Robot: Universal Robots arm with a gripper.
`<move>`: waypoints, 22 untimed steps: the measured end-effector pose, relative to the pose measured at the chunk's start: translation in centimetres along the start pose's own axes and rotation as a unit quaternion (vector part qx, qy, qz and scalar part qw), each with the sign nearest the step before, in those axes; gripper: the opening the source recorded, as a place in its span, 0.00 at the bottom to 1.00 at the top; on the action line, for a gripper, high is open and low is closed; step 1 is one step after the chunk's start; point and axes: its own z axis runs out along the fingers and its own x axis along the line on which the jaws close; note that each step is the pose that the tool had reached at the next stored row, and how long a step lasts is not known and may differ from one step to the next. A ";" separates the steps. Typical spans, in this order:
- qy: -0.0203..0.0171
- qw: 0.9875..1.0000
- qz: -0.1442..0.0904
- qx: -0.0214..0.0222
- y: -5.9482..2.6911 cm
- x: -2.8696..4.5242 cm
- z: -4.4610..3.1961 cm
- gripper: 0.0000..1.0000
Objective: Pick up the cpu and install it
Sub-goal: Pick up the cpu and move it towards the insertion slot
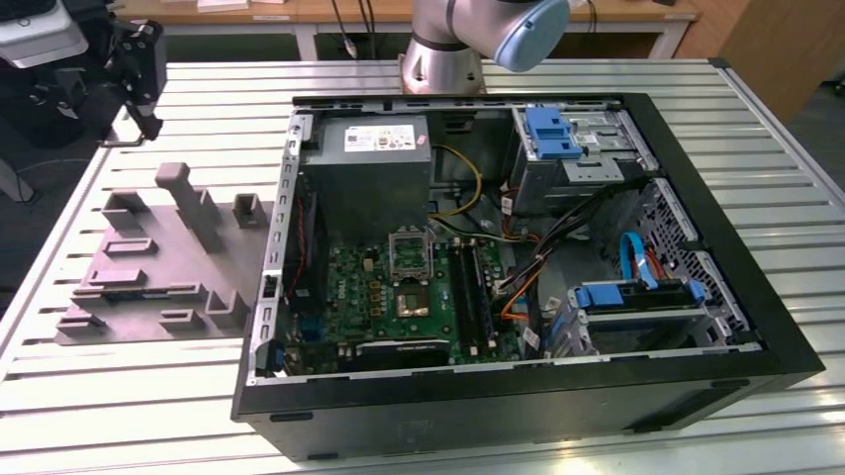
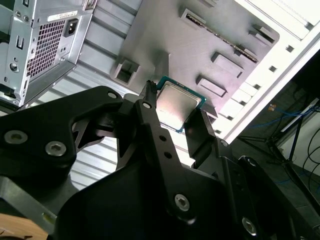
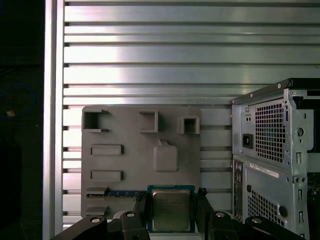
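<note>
Between the two dark fingers [image 3: 141,211] of the gripper [image 3: 171,202] sits the one cpu [image 3: 171,216], pinched by opposite edges and held clear of the single grey tray [image 3: 120,160], which lies at the exterior view's left of the one open computer case [image 1: 528,416]. Being square, the cpu has no long axis. Its metal top faces both wrist cameras.

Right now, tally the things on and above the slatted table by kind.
Computer case: 1
Grey tray: 1
Chip, clamped in the tool above the tray: 1
Total: 3
</note>
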 end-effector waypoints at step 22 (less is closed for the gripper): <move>0.000 1.000 0.000 0.000 0.01 -0.41 0.00 0.47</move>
